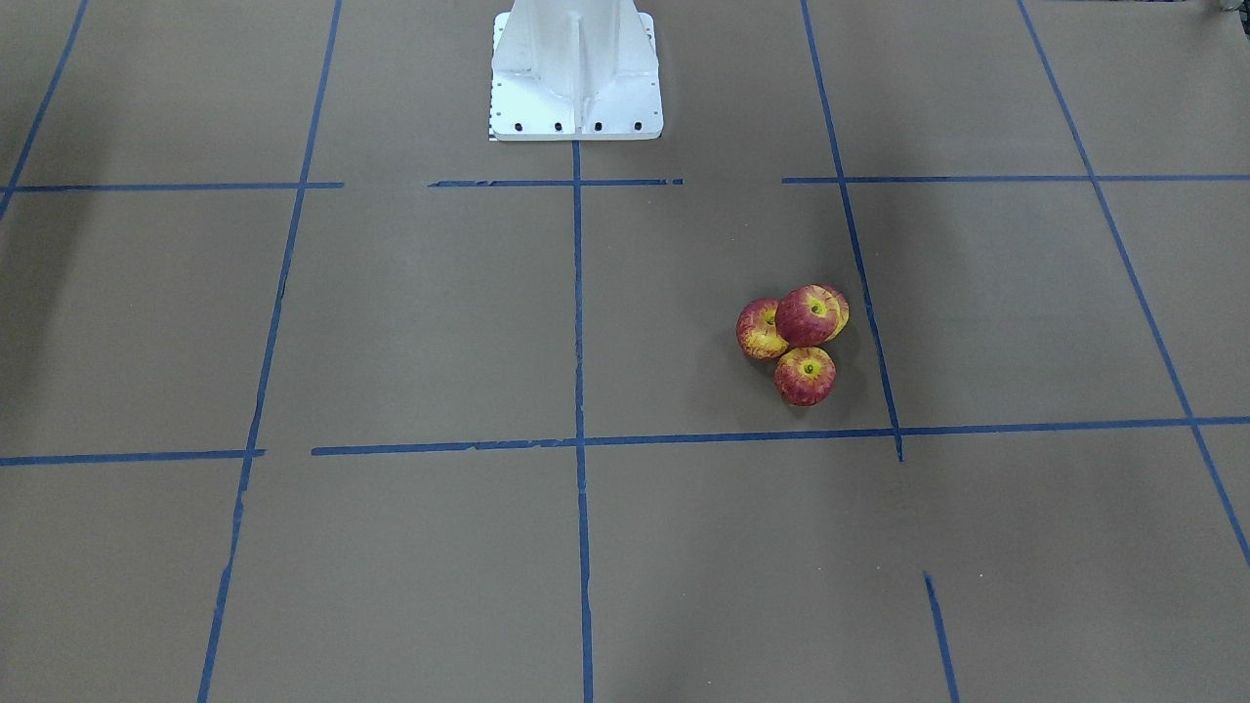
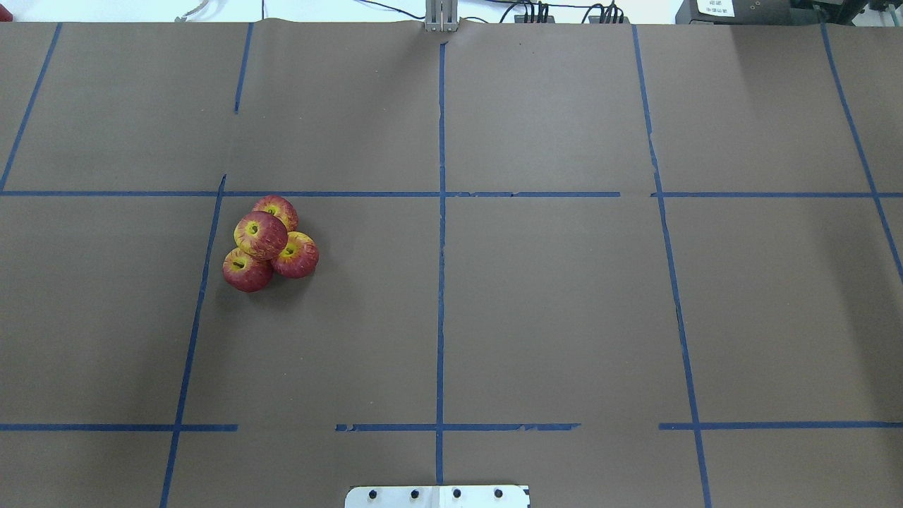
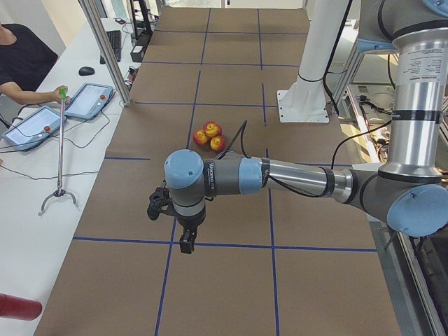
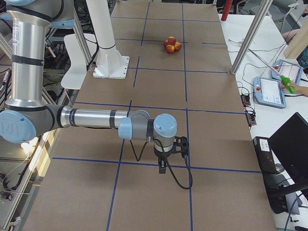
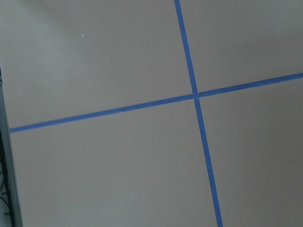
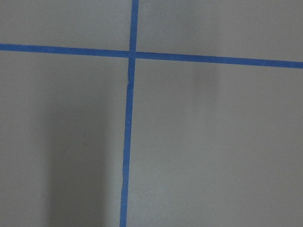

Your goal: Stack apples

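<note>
Four apples (image 2: 296,257) are found in one tight cluster on the table (image 2: 564,317), on the robot's left half, approx. mid-depth. Three are laid on the brown paper and are touching each other. The fourth, the top apple (image 2: 260,235), is rested on these three w/ its yellow-green dimple turned up. The cluster is placed just beside a line of blue tape (image 2: 204,282), which is seen on its outer side in the overhead view. In the front-facing view one lower apple is mostly hidden behind the top apple (image 1: 811,314).

Both arms are stretched out high over the table ends, well apart from the fruit. The left gripper (image 3: 185,243) is pointed down above a tape crossing and is shown only in the exterior left view, so it cannot be told if it is open or closed. The right gripper (image 4: 162,168) is pointed down in the same way at the opposite end. Its state also cannot be told.

In both wrist views paper & crossed tape are shown, with the table's edge also in the left one.

The white base (image 1: 576,68) is fixed at the table's robot side.
</note>
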